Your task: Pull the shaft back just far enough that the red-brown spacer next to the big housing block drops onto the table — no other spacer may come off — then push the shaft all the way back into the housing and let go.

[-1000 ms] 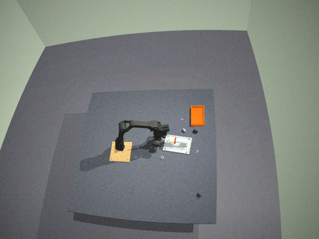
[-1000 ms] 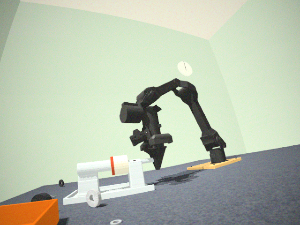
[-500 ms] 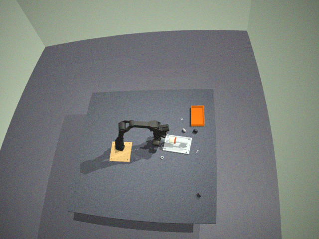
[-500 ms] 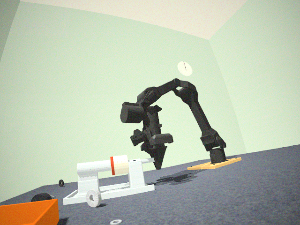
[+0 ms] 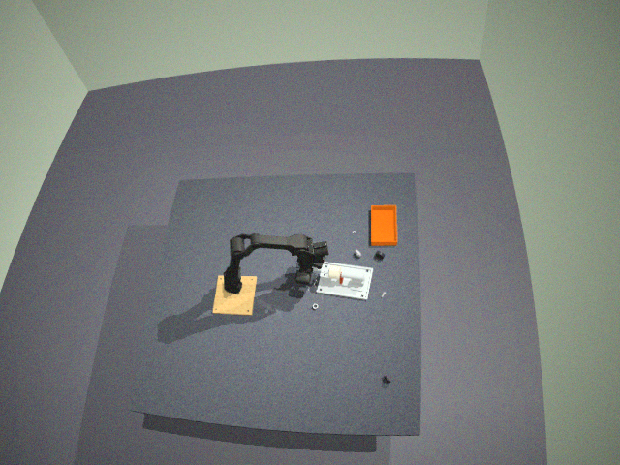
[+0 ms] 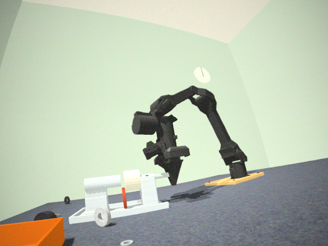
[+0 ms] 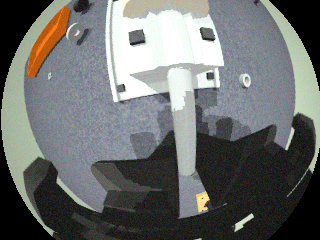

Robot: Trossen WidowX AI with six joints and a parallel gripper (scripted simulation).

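Red-brown spacer (image 5: 340, 280) is seen on the white base plate (image 5: 362, 291), one counted, one orange tray (image 5: 383, 225) | exterior: spacer stands upright below the gap beside housing block (image 6: 102, 185), cream spacer (image 6: 131, 180) retained | wrist: gripper (image 7: 190, 183) is clamped on shaft (image 7: 182, 116) for pulling.

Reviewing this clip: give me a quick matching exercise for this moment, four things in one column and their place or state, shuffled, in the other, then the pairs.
Things:
1. red-brown spacer
2. cream spacer
3. gripper
4. orange tray

Places or states:
A. on the shaft, beside the small support post
B. shut on the shaft's free end
C. standing on edge on the white base plate, off the shaft
D. on the table, apart from the base plate

Pairs: 1-C, 2-A, 3-B, 4-D
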